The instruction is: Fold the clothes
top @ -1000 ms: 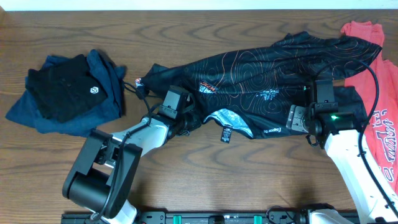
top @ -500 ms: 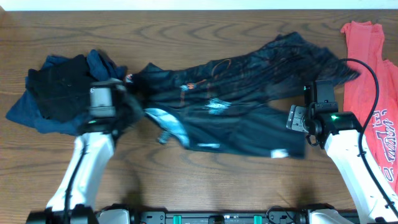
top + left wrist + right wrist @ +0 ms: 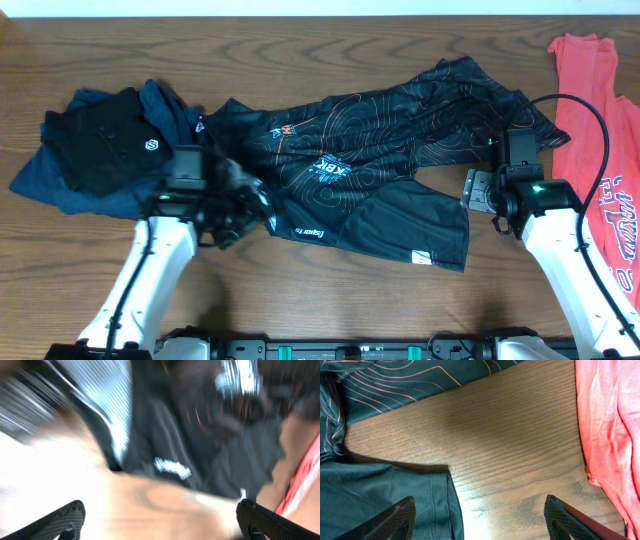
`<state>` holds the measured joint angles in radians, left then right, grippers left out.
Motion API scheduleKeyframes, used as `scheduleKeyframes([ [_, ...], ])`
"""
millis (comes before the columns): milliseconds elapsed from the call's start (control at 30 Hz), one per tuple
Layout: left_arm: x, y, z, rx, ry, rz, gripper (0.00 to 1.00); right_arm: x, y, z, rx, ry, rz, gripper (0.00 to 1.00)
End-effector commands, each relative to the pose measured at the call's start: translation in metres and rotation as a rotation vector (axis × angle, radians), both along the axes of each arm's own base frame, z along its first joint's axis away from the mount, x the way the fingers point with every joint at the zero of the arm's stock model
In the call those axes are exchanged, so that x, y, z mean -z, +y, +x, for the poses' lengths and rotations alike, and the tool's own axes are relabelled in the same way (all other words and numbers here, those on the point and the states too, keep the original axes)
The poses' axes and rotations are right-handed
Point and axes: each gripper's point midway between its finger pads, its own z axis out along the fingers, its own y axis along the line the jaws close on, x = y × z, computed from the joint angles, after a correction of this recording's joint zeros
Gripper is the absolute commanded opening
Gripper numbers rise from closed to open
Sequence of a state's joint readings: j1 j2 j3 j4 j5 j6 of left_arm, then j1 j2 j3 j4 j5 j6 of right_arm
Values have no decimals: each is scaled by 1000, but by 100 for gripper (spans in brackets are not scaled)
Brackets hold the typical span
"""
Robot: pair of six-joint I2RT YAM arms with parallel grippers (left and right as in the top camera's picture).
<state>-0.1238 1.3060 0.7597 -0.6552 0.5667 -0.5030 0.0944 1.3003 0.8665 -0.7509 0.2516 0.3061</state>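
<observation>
Sprawling across the middle of the brown wooden table (image 3: 330, 295) is the large black fabric jersey with thin orange contour lines (image 3: 390, 160), left gripper (image 3: 160, 512) gaping empty nearer the left edge, right gripper (image 3: 480, 515) wide and empty nearer the right edge.

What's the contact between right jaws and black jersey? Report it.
None. Right wrist view: the right gripper has its jaws open over bare wood; one overlaps the black jersey hem, well above it.
</observation>
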Motion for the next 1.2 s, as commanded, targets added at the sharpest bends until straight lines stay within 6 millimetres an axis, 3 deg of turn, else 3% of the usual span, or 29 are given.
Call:
scheduleKeyframes([
  [0,9,-25,-25,13,106,-27,98,-5,-5,0,15,-16,-11,80],
  [133,25,-41,-36,-25,156,41,98,-5,-4,0,12,-15,-4,80],
  [267,38,-70,-38,-65,161,6,100,-5,-4,0,13,-15,-4,80],
  [400,48,-97,-35,-77,150,-34,95,-5,-4,0,12,-15,-4,80],
  [567,71,-114,-38,-102,174,-1,86,-5,-4,0,12,-15,-4,80],
  [733,95,-123,-40,-120,204,25,84,-5,-4,0,12,-15,-4,81],
  [933,113,-139,-37,-157,228,-7,76,-5,-4,0,12,-15,-4,81],
  [1167,119,-131,-27,-195,174,43,73,-5,-4,1,12,-16,-5,81],
])
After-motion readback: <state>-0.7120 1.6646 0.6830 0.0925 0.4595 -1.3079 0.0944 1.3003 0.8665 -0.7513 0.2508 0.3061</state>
